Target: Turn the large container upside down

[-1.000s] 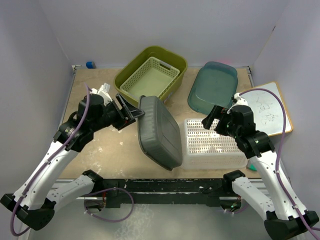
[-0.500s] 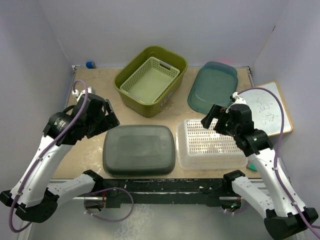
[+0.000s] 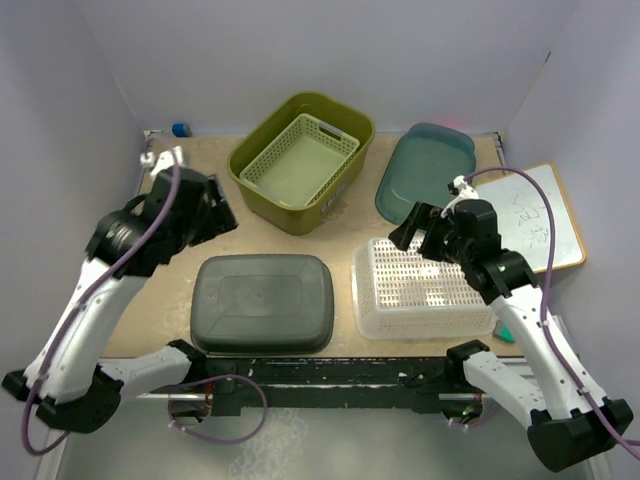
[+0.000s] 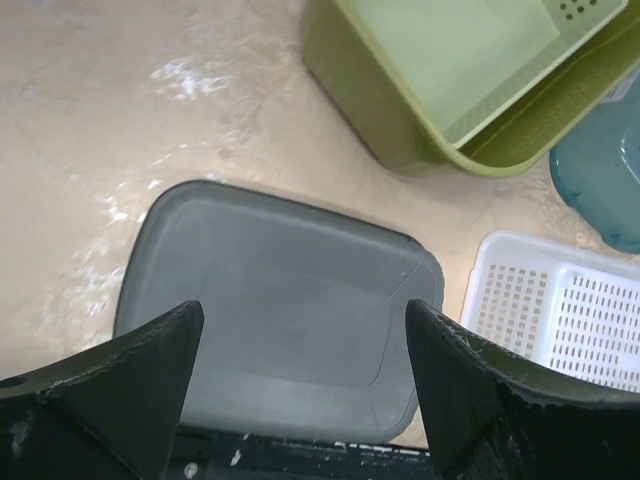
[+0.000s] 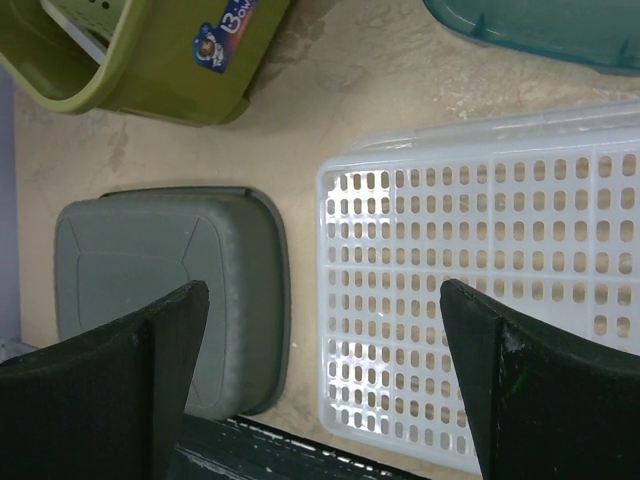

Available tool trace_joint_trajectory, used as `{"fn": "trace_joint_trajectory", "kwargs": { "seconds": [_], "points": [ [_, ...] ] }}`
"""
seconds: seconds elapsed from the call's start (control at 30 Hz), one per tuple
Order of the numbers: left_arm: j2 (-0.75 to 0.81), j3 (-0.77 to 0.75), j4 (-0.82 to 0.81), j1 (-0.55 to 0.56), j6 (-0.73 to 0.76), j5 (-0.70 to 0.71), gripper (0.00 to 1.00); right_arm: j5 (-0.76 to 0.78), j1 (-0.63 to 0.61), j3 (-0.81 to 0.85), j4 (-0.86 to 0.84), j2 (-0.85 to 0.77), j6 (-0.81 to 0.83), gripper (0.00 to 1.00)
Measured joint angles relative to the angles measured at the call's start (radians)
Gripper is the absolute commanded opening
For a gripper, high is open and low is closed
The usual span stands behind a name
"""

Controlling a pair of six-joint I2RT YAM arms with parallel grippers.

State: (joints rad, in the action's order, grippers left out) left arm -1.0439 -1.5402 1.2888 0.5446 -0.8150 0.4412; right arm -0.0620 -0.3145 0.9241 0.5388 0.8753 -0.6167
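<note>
Dark grey plastic container (image 3: 262, 303) lies bottom-up on the table (image 3: 215, 160), lower left-centre of the top view. Both jaws gape empty, left gripper (image 4: 300, 320) above it, right gripper (image 5: 325, 290) over the white slotted basket (image 3: 425, 290). Best now: retreat straight up, no nudging.

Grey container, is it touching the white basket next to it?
No, a strip of bare table shows between the grey container and the white basket.

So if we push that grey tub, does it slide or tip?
Probably slides: the grey tub lies flat, rim down, low and wide, so tipping looks unlikely. Likely stiff moulded plastic and light, being hollow. Smooth rounded sides may be hard to pinch.
</note>
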Motion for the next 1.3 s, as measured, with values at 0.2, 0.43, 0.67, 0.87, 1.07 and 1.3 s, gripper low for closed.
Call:
{"fn": "trace_joint_trajectory", "kwargs": {
  "seconds": [0.2,0.43,0.67,0.87,1.07,1.3],
  "points": [
    [-0.262,-0.054,-0.208,0.0,0.146,-0.08,0.77,-0.042,-0.006,0.001,-0.038,0.015,0.0,1.0],
    [-0.598,-0.267,-0.352,0.002,0.33,-0.234,0.76,-0.054,-0.012,0.012,-0.049,0.053,0.001,1.0],
    [-0.95,-0.566,-0.385,0.002,0.512,-0.352,0.77,-0.028,-0.013,0.053,-0.012,0.072,0.015,1.0],
    [-1.168,-0.715,-0.343,-0.002,0.669,-0.433,0.77,0.001,-0.013,0.089,0.068,0.074,0.014,1.0],
    [-1.236,-0.715,-0.317,-0.037,0.757,-0.577,0.77,0.048,-0.013,0.148,0.116,0.101,0.014,1.0],
    [-1.29,-0.713,-0.302,-0.045,0.83,-0.681,0.68,0.049,-0.013,0.189,0.118,0.216,0.015,1.0]
  ]
}}
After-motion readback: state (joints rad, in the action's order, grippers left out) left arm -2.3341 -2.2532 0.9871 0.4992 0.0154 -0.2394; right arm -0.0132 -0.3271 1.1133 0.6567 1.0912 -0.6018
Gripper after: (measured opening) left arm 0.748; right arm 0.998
